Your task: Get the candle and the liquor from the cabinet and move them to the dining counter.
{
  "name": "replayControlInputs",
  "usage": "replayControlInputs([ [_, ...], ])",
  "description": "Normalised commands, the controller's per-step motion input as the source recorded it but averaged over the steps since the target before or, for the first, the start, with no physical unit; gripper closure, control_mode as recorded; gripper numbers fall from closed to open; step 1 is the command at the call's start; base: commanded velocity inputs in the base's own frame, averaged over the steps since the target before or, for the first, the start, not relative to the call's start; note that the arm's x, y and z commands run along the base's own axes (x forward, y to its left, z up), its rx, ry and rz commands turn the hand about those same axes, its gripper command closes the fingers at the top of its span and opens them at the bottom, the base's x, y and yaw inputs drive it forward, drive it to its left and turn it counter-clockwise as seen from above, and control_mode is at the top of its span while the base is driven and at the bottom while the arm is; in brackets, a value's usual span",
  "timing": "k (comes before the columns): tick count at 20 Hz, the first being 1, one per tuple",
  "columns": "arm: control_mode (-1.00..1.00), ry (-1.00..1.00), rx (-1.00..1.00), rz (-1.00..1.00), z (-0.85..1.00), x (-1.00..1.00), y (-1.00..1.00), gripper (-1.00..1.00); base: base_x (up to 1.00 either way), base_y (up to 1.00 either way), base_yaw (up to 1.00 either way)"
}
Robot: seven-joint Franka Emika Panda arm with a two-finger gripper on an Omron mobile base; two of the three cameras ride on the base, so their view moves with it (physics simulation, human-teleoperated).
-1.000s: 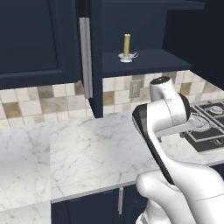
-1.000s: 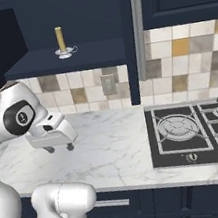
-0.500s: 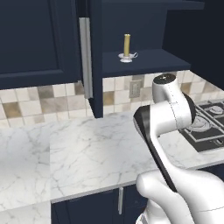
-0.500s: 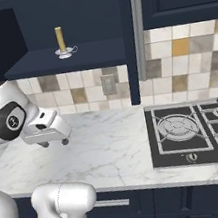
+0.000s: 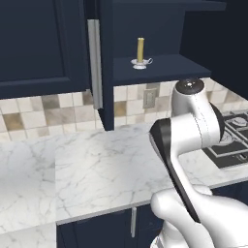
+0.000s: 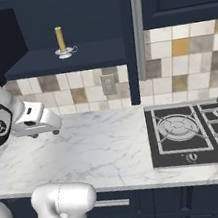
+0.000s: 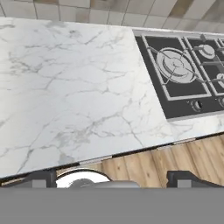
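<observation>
Gripper [image 6: 48, 128] hung open and empty over the marble worktop [image 6: 103, 152], left of the hob [image 6: 196, 133]. Candle [image 6: 60, 40] stood far above on the open cabinet [image 6: 67, 60] shelf. Reaching up for it seemed next.

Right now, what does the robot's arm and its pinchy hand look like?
The arm is smooth, glossy white, built from rounded, chunky segments. It has a dark cap on top of one joint and a wide black band along its side. Another joint shows a round dark disc with a small white mark. The gripper is a boxy pale grey block with two small dark finger tips.
</observation>
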Motion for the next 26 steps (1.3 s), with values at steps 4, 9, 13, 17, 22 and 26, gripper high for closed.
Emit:
replayControlInputs([
  [4,-1.0,-0.23,0.0,0.1,0.35,0.0,0.12,-1.0,0.0,0.0,0.0],
  [9,-1.0,-0.18,0.02,0.11,0.33,0.0,0.06,-1.0,0.0,0.0,0.0],
  [13,-1.0,-0.19,0.05,0.13,0.39,-0.02,0.05,-1.0,0.0,0.0,0.0],
  [17,-1.0,-0.14,0.08,0.16,0.4,-0.05,0.08,-1.0,0.0,0.0,0.0],
  [22,-1.0,-0.07,0.12,0.17,0.33,-0.14,0.16,-1.0,0.0,0.0,0.0],
  [26,-1.0,-0.05,0.09,0.16,0.36,-0.14,0.16,-1.0,0.0,0.0,0.0],
])
